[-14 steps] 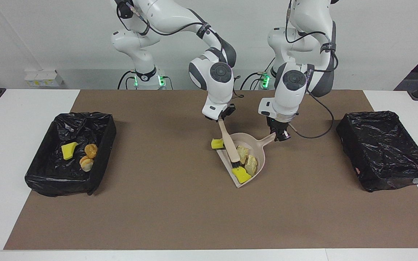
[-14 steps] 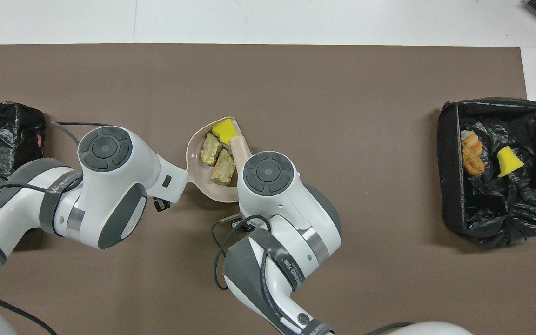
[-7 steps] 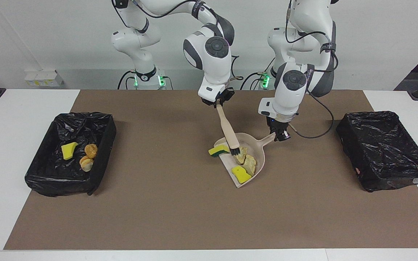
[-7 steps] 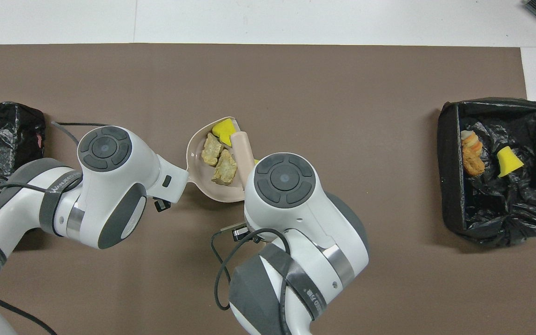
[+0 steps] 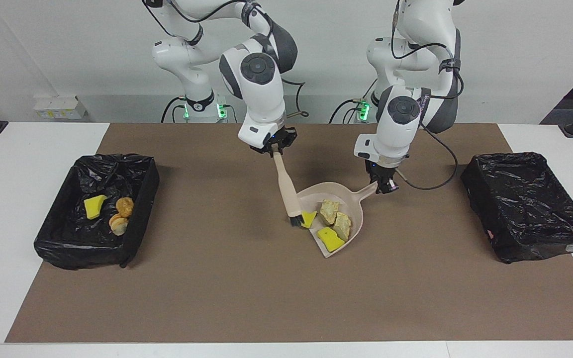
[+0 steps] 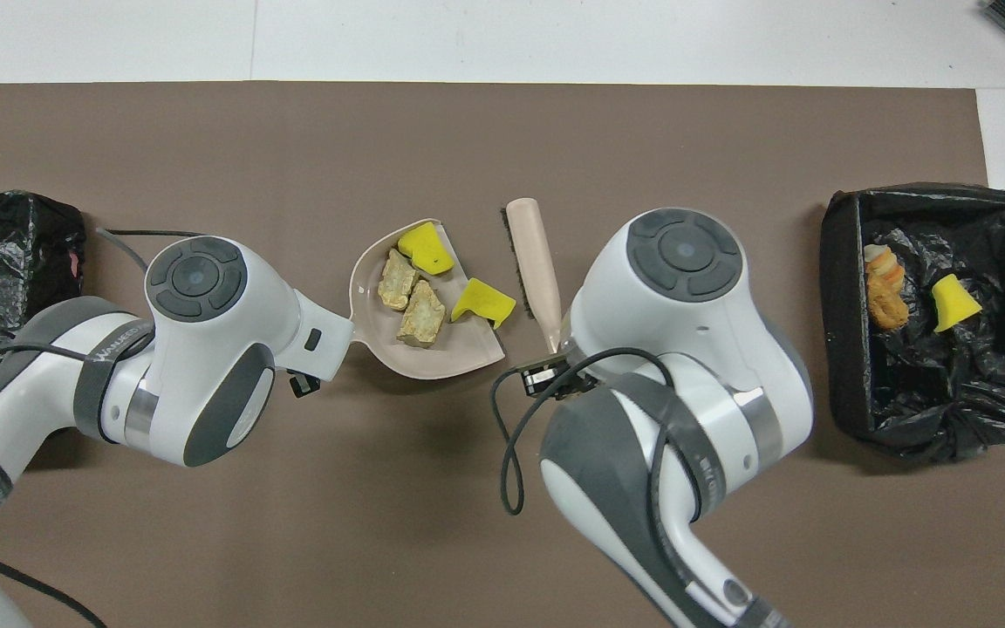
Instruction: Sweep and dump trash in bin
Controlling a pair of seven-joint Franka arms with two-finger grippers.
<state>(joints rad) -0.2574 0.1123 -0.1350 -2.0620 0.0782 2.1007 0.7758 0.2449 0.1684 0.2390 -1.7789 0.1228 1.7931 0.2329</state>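
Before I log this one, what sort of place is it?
Most likely a robotics lab bench: two arms mounted at a white table, a brown mat marking the workspace, and black-lined bins staged at either end.

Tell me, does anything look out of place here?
One yellow sponge piece sits at the dustpan's open edge, half out, beside the brush; the other three lumps lie well inside the pan.

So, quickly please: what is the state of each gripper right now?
Left gripper: shut on the dustpan handle.
Right gripper: shut on the brush handle.
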